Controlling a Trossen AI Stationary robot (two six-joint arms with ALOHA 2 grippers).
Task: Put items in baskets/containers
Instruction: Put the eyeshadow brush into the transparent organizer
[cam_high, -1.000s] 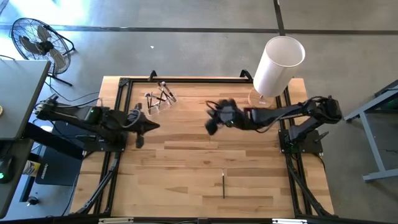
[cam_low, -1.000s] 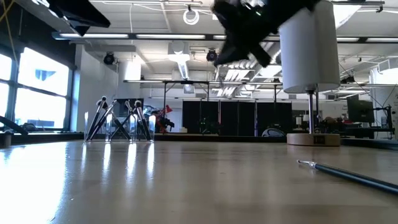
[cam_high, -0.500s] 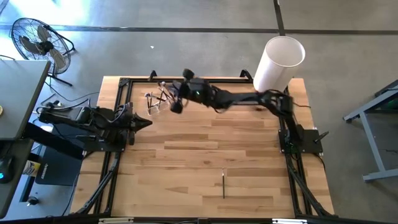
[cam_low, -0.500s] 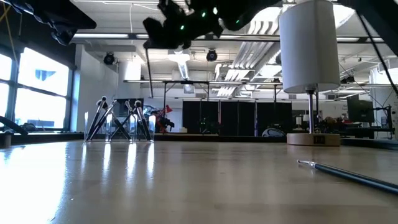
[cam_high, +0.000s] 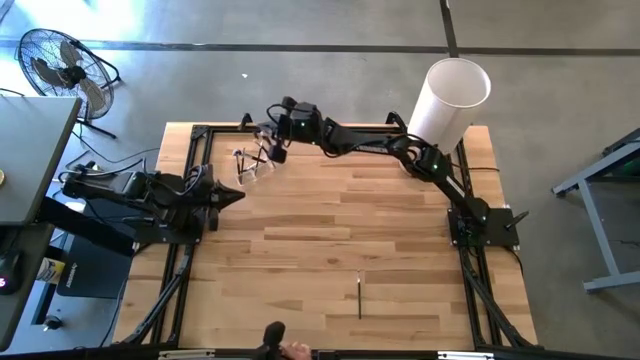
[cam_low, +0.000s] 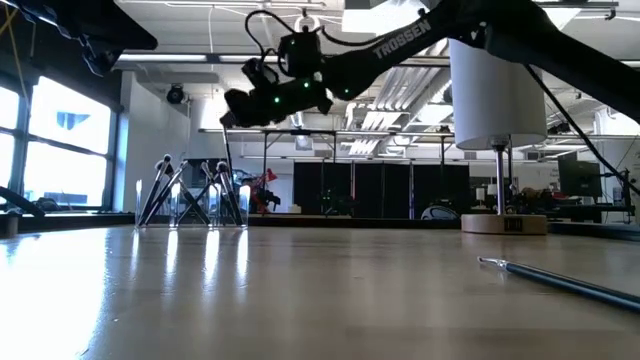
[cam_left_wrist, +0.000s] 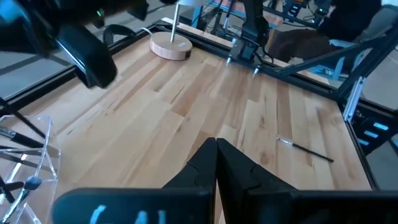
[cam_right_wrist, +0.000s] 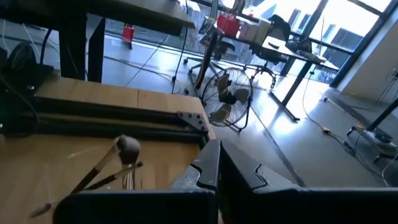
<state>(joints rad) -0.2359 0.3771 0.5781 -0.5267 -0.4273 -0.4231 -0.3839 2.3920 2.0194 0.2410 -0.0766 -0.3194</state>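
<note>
Brushes (cam_high: 258, 155) in clear cup (cam_high: 250, 166); right tool (cam_high: 278, 150) above, fingers together; low view alone shows clearance.

High view: straight down over whole table (cam_high: 300, 240).
Low view: table height, level, facing room.
Wrist views: close, past own fingers.
Shared: clear cup (cam_high: 252, 160) (cam_low: 205, 205), white cylinder (cam_high: 445, 105) (cam_low: 495, 75).

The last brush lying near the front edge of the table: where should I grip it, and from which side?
Grip the brush mid-handle from straight above, fingers straddling its thin shaft. It lies flat and alone on the table, so nothing blocks a top-down approach.
</note>
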